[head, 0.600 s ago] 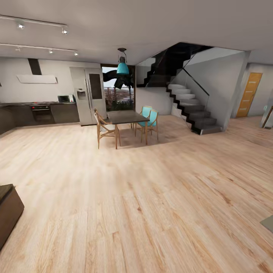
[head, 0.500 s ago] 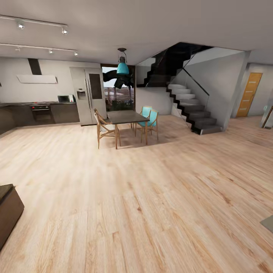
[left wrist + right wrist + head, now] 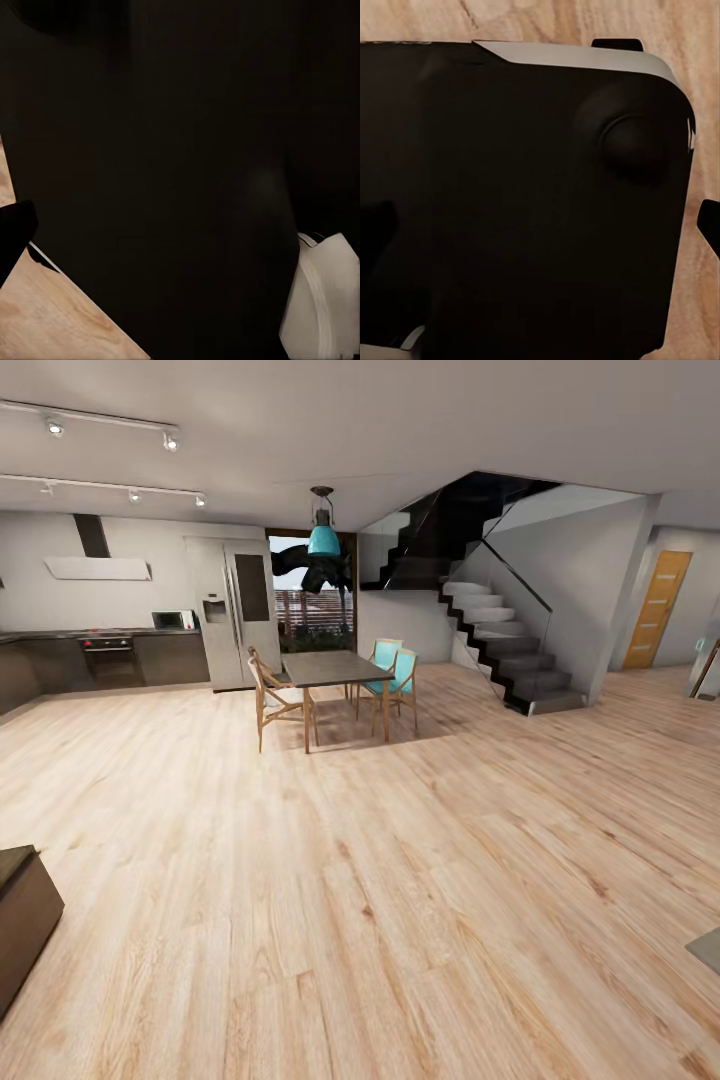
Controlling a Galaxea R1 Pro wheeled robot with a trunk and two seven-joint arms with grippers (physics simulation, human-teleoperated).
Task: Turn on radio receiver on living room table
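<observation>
The radio receiver is out of view, and only a corner of the low coffee table shows at the lower right of the head view. The head view looks across a light wood floor (image 3: 400,880) of an open room. In the left wrist view a dark fingertip (image 3: 13,234) sits at the picture's edge, in front of the robot's black body (image 3: 165,172). In the right wrist view a dark fingertip (image 3: 710,225) sits at one edge and a fainter one at the opposite edge, wide apart. My left gripper (image 3: 180,240) and right gripper (image 3: 540,232) stand open with nothing between the fingers.
A dark-topped dining table (image 3: 330,668) with wooden and teal chairs stands ahead. Behind it are a kitchen counter (image 3: 110,655) and a fridge (image 3: 235,610). Dark stairs (image 3: 510,650) rise at the right, near an orange door (image 3: 656,610). A dark brown cabinet (image 3: 20,920) sits low left.
</observation>
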